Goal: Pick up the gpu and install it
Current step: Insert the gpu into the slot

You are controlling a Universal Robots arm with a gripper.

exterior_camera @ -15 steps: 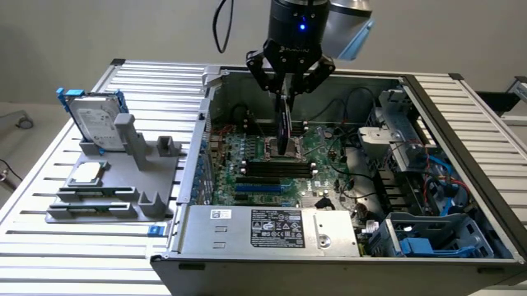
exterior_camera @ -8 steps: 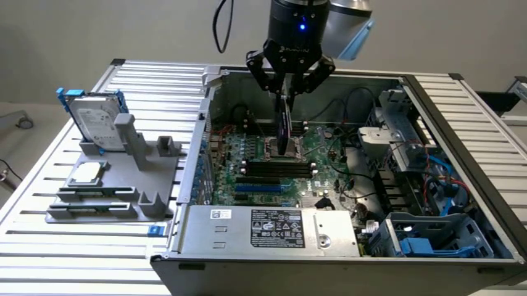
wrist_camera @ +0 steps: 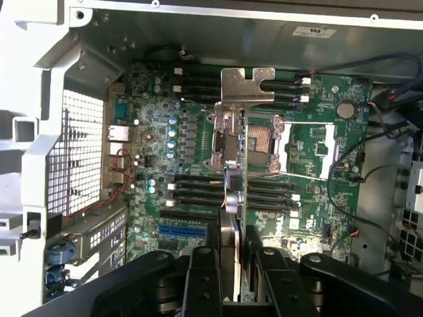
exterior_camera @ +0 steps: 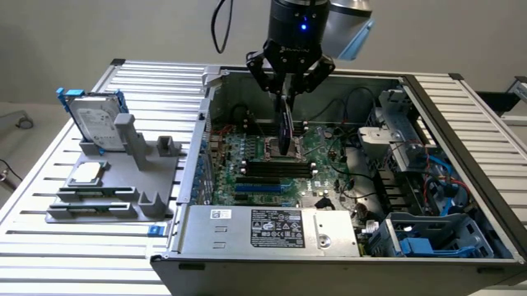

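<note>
1. Nearest: power supply [exterior_camera: 280, 228] and blue drive cage [exterior_camera: 428, 240] along the case's near wall.
2. Behind these: motherboard [exterior_camera: 247, 154], black memory slots [exterior_camera: 278, 168] just beside the processor socket [wrist_camera: 261, 142].
3. Over that socket: graphics card [exterior_camera: 286, 126] hanging on edge, gripper [exterior_camera: 290, 86] clamped on its upper edge.
4. Outside the case, exterior view's left: hard drive [exterior_camera: 95, 120] upright in a grey rack [exterior_camera: 123, 185].

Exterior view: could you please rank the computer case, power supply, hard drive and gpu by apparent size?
1. computer case
2. power supply
3. hard drive
4. gpu, edge-on in the gripper, so unsure

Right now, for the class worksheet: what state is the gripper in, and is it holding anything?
The gripper: closed on the gpu, which hangs on edge over the motherboard.
</note>
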